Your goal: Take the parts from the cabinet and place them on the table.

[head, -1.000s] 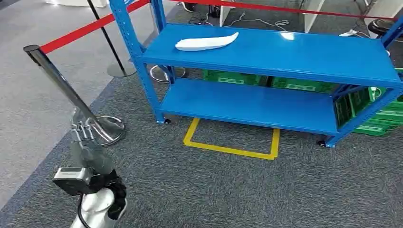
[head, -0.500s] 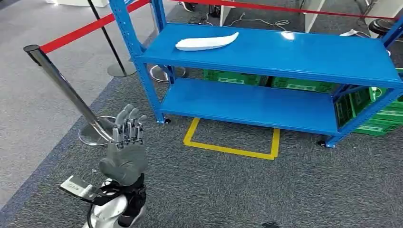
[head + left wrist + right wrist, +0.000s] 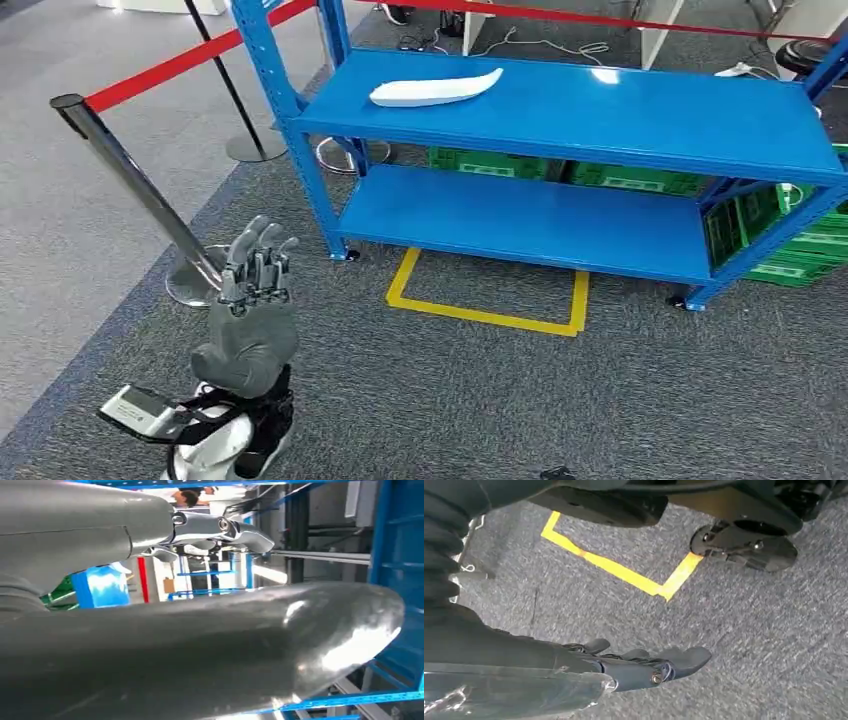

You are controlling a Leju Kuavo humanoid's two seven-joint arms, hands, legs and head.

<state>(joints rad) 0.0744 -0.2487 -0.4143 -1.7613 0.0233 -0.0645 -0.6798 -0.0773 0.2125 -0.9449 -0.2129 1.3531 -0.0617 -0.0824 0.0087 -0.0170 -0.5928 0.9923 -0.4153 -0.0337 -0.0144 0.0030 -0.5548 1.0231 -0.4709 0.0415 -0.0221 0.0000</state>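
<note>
A long white curved part (image 3: 435, 90) lies on the top board of the blue shelving cabinet (image 3: 640, 125), towards its left end. My left hand (image 3: 252, 305) is raised at the lower left, well short of the cabinet, its fingers upright and apart, holding nothing. In the left wrist view the left hand (image 3: 200, 635) is a broad grey thumb with paler fingers (image 3: 220, 527) stretched out beyond it. My right hand (image 3: 589, 672) hangs over the grey carpet with its fingers (image 3: 674, 662) extended and nothing in them.
A leaning chrome barrier post (image 3: 135, 180) with a red belt (image 3: 180, 62) stands close beside my left hand. Yellow floor tape (image 3: 490, 312) marks a box in front of the cabinet. Green crates (image 3: 790, 250) sit behind and to the right of the lower shelf.
My left arm has swung up from low beside the post, and the hand now stands with its fingers upright. In the last half second it drifted slightly left.
</note>
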